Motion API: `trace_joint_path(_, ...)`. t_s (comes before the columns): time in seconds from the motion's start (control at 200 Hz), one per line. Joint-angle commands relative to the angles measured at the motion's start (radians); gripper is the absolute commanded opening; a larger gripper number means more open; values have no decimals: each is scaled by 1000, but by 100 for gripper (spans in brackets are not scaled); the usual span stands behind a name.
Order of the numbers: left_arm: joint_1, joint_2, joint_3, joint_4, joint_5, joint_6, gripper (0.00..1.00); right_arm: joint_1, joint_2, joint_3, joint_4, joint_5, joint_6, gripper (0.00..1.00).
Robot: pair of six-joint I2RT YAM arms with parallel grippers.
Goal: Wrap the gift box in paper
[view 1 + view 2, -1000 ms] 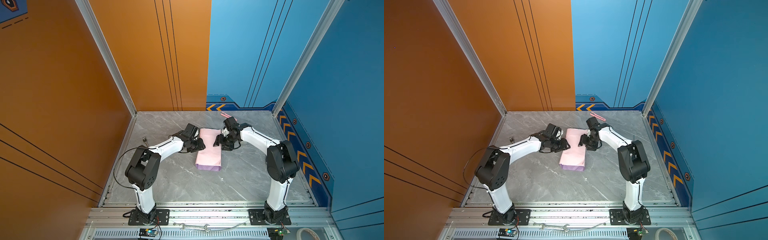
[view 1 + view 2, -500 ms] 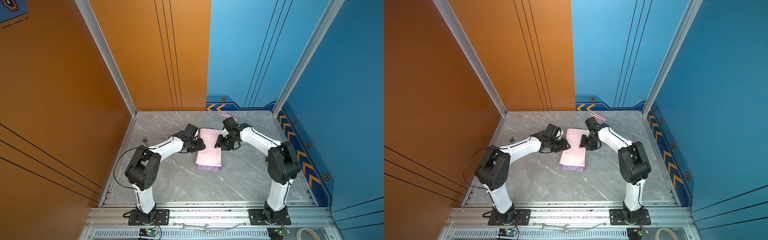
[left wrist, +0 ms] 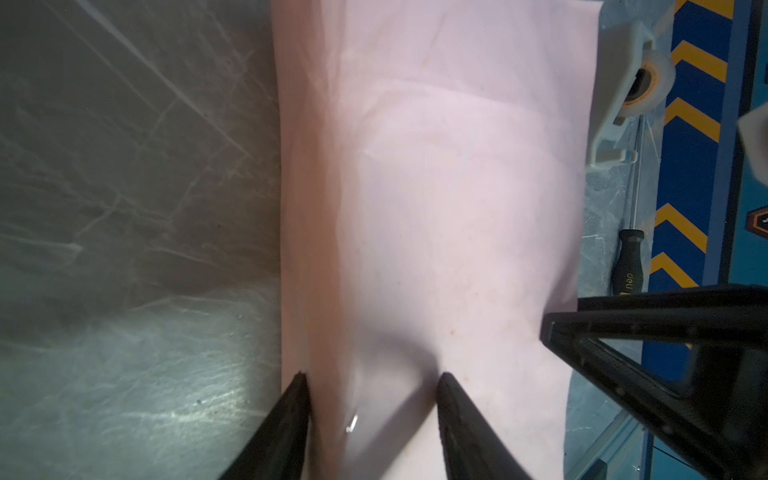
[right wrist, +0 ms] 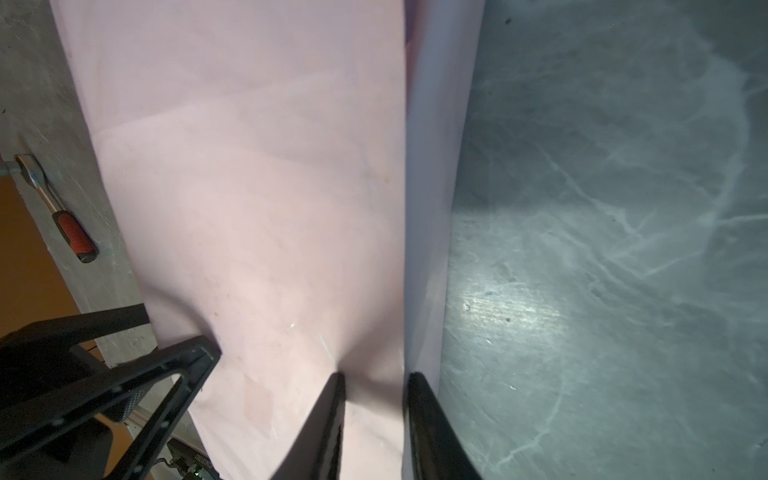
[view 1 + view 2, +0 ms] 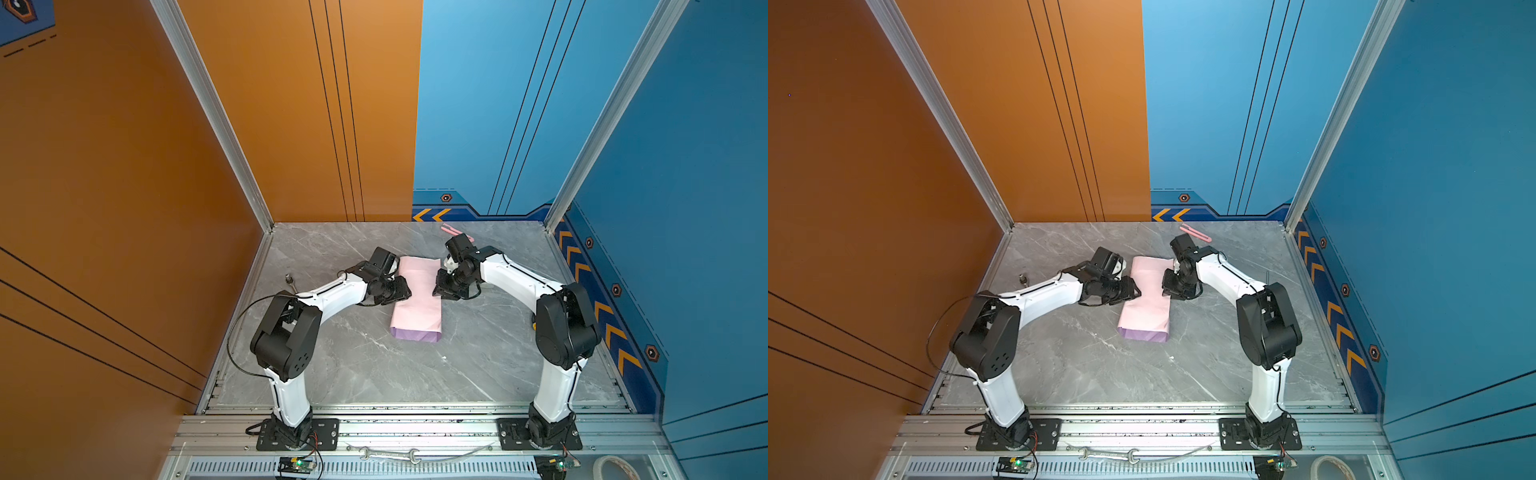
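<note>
Folding step: the paper, pink side up with its lilac end toward 6 o'clock, lies folded at the centre of the counter; the gift box is hidden, presumably beneath. At the paper's 9 o'clock the left pincer stands half apart, tips on it. At 3 o'clock the right pincer sits narrowly apart astride the overlap edge, seemingly not yet clamped. Next: pinch and secure that seam.

Pale pink paper with lilac edge on grey marbled table
</note>
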Motion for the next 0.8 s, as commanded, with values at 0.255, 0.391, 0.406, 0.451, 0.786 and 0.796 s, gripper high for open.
trace_joint_path(0.255, -8, -92, 159, -84, 20, 100, 53, -3, 23, -5, -9, 32, -12, 26)
trace_joint_path(0.391, -34, -32, 207, -77, 95, 112, 46, -4, 27, -3, 0, 17, -14, 26)
trace_joint_path(0.406, -37, -24, 210, -77, 99, 115, 45, -5, 28, -2, 1, 15, -14, 26)
trace_joint_path(0.451, -49, -2, 225, -74, 104, 119, 43, -6, 28, -3, 2, 14, -15, 26)
trace_joint_path(0.786, -80, 132, 258, -14, 160, 107, 25, -10, 24, -4, 3, 10, -17, 26)
trace_joint_path(0.796, -82, 136, 257, -15, 158, 108, 25, -10, 24, -4, 2, 10, -17, 26)
